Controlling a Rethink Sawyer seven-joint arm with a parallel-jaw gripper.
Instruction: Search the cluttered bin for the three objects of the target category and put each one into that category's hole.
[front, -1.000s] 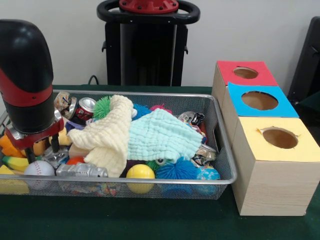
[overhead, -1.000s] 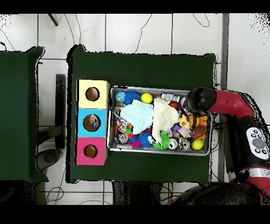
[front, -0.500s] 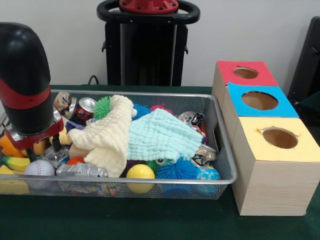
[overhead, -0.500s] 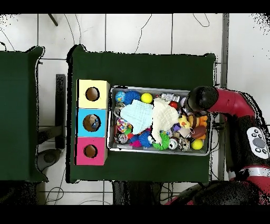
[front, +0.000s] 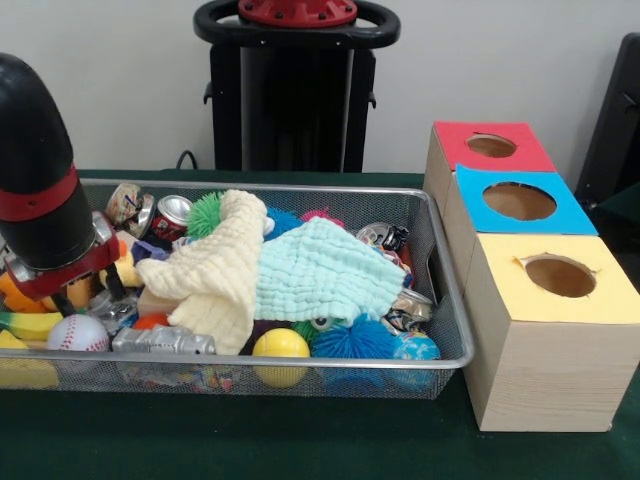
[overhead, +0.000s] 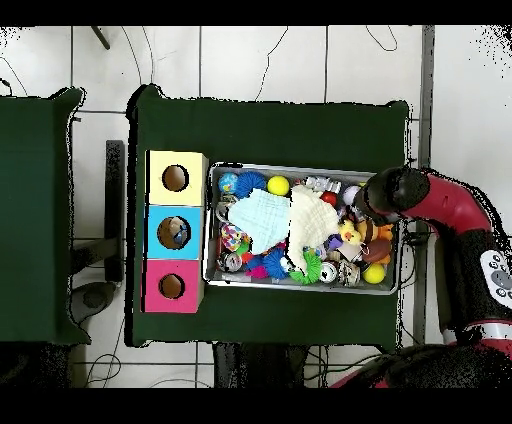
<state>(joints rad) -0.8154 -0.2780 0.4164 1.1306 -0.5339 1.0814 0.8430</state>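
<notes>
While the gripper (front: 85, 292) dips into the bin (front: 440, 300) at the front view's left edge (grip state cannot be told), cloths (front: 300, 270) bury the toys; holes (front: 560, 276) at right look empty except the blue box's. Overhead, the bin (overhead: 300, 285) sits centre, still full; sorting apparently started.

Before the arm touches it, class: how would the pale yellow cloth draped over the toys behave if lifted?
The pale yellow cloth sags over the toys beneath, so it is probably floppy and light. Its edge overlaps the mint cloth, so lifting might drag that along.
</notes>
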